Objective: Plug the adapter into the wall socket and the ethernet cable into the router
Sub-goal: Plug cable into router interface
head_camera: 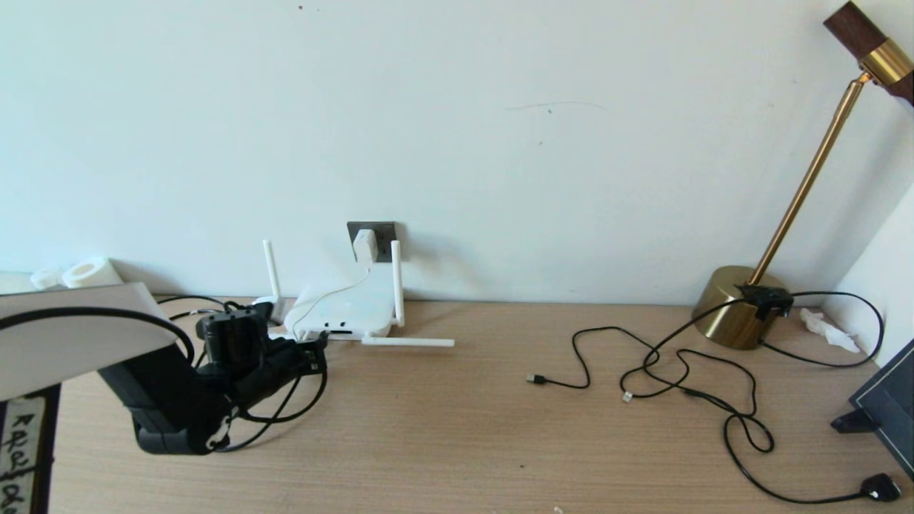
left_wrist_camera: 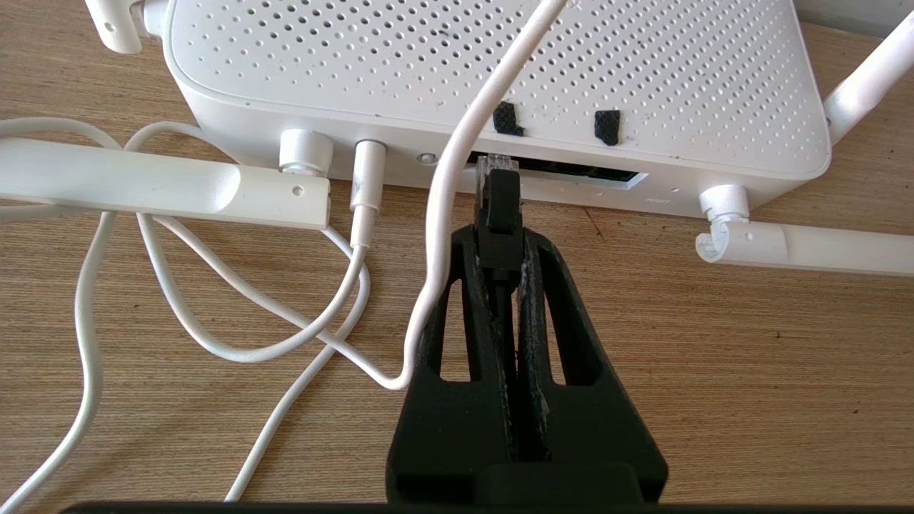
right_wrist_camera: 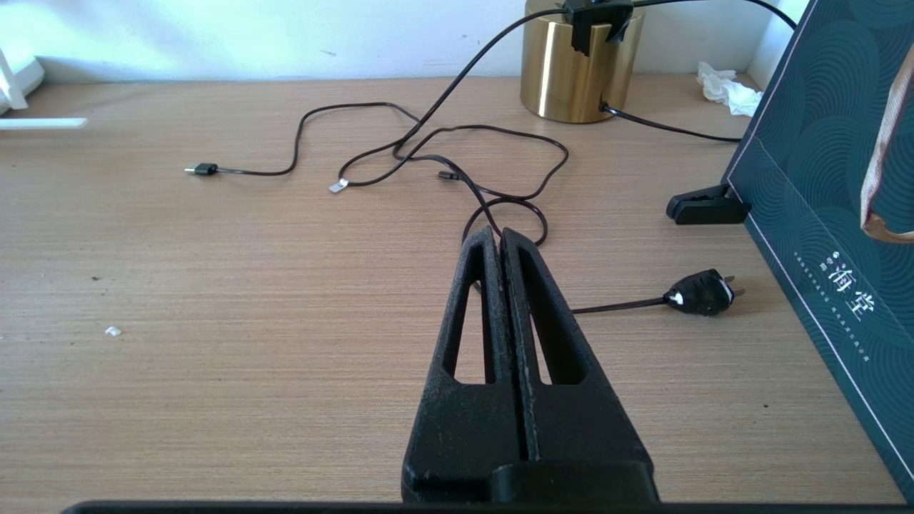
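A: White plastic all along that port edge, so we steer by the dark slot. Our left end effector (left_wrist_camera: 500, 239) is clenched on the black boot of the thick black ethernet cable (left_wrist_camera: 502, 214), and its clear plug tip sits right at the mouth of the port row on the flat white perforated router (left_wrist_camera: 643, 78). We cannot tell whether it is seated.

B: Then we push straight along the plug's axis, level with the wooden tabletop (left_wrist_camera: 750, 371), without twisting. The thin white cord (left_wrist_camera: 457, 143) drapes across just beside the plug, touching the left finger; we judge it could snag or nudge us sideways.

A: And the router may slide back, being light.

B: The small white cube adapter (head_camera: 365, 245) already sits on the dark grey wall socket plate (head_camera: 384, 230), so only this step remains. Our right end effector (right_wrist_camera: 502, 239) rests clenched and empty over bare tabletop.
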Controlling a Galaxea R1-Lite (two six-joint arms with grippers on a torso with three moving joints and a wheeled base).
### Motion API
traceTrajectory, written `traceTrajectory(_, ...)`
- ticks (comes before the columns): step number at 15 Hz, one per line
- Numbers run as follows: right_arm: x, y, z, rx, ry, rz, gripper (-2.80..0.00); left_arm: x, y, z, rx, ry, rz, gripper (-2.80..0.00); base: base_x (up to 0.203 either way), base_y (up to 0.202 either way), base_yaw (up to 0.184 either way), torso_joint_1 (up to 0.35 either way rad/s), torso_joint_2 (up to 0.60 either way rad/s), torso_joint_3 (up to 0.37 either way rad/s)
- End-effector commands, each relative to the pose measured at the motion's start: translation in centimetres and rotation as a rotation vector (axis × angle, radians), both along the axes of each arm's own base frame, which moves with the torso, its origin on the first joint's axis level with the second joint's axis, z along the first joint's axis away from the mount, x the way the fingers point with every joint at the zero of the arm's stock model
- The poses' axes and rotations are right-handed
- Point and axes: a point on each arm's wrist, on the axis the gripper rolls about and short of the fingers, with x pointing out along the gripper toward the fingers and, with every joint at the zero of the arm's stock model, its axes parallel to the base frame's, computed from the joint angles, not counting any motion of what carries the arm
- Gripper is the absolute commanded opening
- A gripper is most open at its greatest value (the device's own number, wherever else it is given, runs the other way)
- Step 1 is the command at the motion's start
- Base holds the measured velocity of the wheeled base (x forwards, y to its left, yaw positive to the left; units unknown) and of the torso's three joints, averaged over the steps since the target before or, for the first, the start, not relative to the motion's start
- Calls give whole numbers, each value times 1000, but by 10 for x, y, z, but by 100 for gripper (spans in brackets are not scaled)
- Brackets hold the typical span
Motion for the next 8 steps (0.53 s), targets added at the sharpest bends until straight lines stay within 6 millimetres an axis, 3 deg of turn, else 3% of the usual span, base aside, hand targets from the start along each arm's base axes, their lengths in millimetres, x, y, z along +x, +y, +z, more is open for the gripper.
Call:
traceTrajectory(1,0,0,0,0,0,0,-280,1,0,1,-2,-9,0,-280,0,0,0,0,0,0)
traceTrajectory(8,0,0,0,0,0,1,-280,1,0,2,-2,-11,1,-280,0,0,0,0,0,0)
